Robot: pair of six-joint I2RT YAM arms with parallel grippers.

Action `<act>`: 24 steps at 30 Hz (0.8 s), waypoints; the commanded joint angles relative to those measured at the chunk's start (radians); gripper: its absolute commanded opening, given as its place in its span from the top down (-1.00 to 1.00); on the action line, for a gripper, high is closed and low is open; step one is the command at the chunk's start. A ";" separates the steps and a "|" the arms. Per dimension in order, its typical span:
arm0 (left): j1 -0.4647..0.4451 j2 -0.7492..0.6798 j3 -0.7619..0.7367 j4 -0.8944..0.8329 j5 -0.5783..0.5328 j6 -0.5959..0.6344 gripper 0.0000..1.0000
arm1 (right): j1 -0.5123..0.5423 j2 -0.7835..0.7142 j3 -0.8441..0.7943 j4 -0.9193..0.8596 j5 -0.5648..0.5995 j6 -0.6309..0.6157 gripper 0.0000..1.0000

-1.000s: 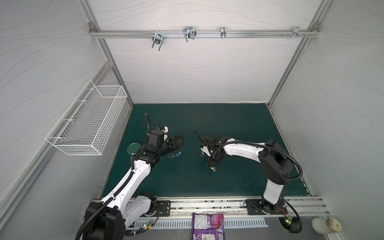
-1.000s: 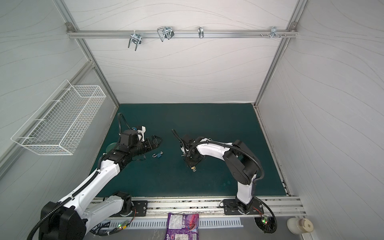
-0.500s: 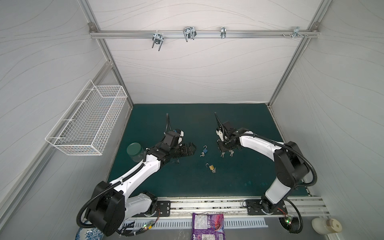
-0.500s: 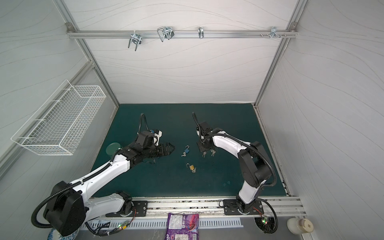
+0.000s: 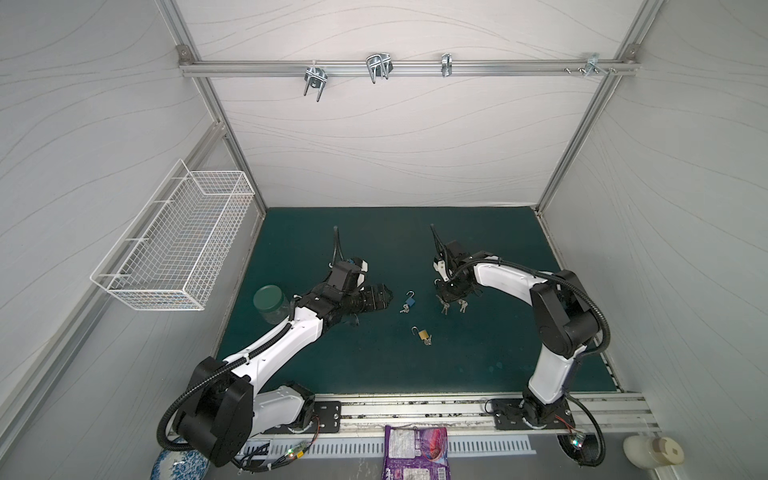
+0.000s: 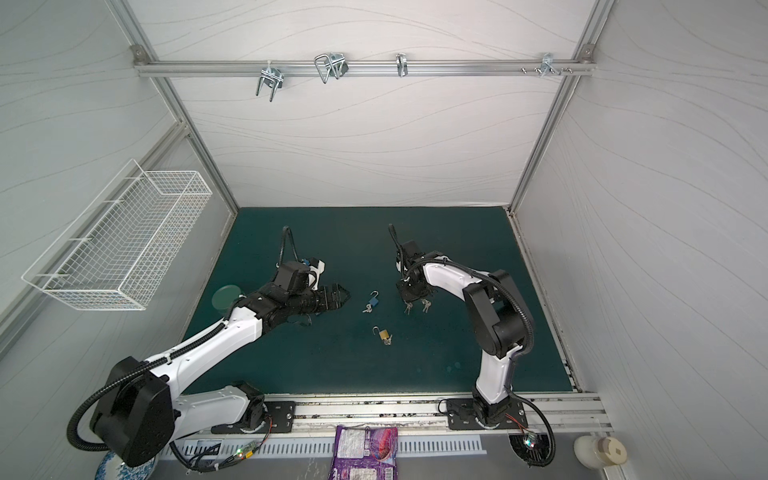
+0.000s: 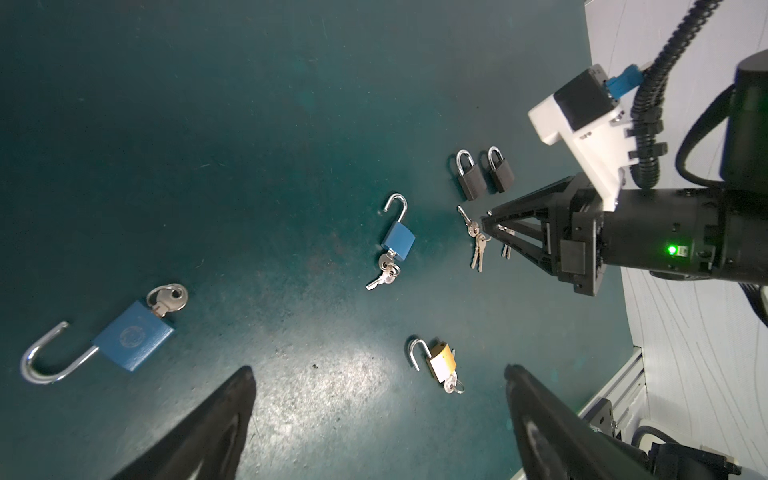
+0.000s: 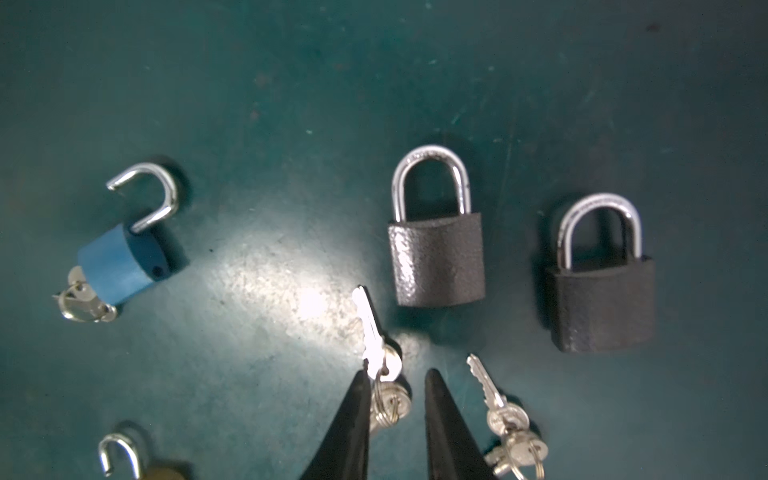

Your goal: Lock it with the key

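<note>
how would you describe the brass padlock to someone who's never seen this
On the green mat, look near the middle, toward the metal rail. The brass padlock lies there, shackle open. It alone is gold; the other padlocks are blue or black.

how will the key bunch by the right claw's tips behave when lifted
Likely floppy: the key bunch is several keys on a small ring, so loose ones should dangle and swing. Probably light, being small thin metal. Its smooth flat blades may slip or pivot in a pinch.

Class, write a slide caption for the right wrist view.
Right gripper straddles a key bunch beside a shut black padlock.
</note>
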 commanded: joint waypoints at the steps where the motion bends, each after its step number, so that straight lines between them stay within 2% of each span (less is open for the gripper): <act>1: -0.003 -0.004 0.034 0.036 -0.008 -0.002 -0.88 | -0.004 0.026 0.019 -0.049 -0.025 -0.021 0.51; 7: -0.003 -0.013 0.028 0.035 -0.021 -0.006 -0.87 | -0.004 0.023 0.010 -0.057 -0.027 -0.022 0.50; 18: 0.009 -0.047 0.002 0.023 -0.043 -0.016 -0.85 | -0.005 -0.057 -0.052 -0.064 -0.022 -0.018 0.99; 24: 0.017 -0.068 -0.005 0.013 -0.045 -0.021 -0.84 | 0.026 -0.196 -0.109 -0.094 -0.026 0.003 1.00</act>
